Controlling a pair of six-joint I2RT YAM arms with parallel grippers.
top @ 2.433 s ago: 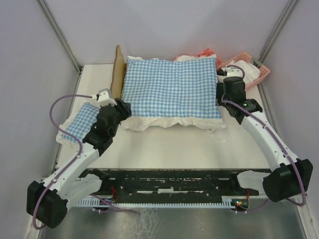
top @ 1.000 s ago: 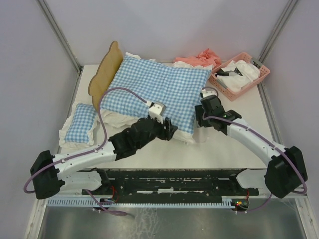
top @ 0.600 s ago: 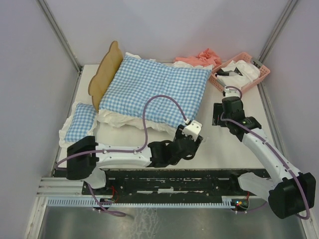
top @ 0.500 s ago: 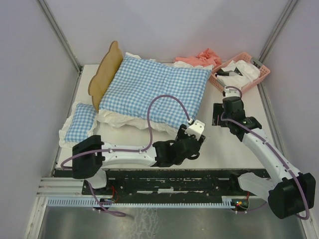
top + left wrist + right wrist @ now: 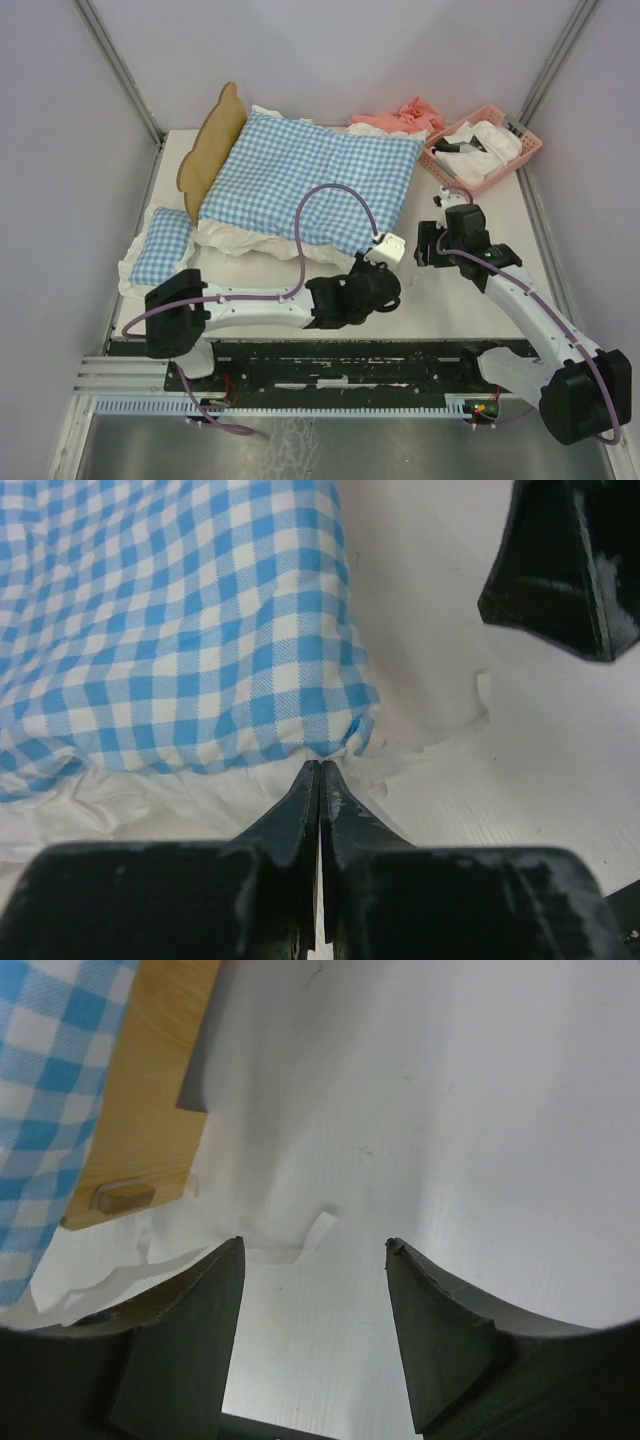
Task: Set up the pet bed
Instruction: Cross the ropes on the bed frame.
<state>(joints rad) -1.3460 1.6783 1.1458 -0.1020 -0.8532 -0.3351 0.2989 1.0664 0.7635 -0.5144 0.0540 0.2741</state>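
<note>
The pet bed (image 5: pixel 211 141) stands at the back left, its wavy wooden headboard upright. A blue-and-white checked cushion (image 5: pixel 310 178) covers its base. My left gripper (image 5: pixel 382 265) sits at the cushion's near right corner. In the left wrist view this gripper (image 5: pixel 320 766) is shut, tips against the white frill (image 5: pixel 400 765), and nothing shows between the fingers. My right gripper (image 5: pixel 426 245) hangs open just right of that corner. In the right wrist view it (image 5: pixel 315 1245) is over bare table, beside the bed's wooden rail end (image 5: pixel 140 1110).
A small checked pillow (image 5: pixel 160 248) lies at the left edge. A pink basket (image 5: pixel 484 150) with white cloths stands at the back right, and a pink cloth (image 5: pixel 411 111) lies behind the cushion. The right gripper's black body (image 5: pixel 560 570) shows close by in the left wrist view.
The left arm has swept right along the cushion's front to its near right corner, and its gripper has shut. The right gripper has drifted slightly nearer and leftward. The bed has turned askew.
</note>
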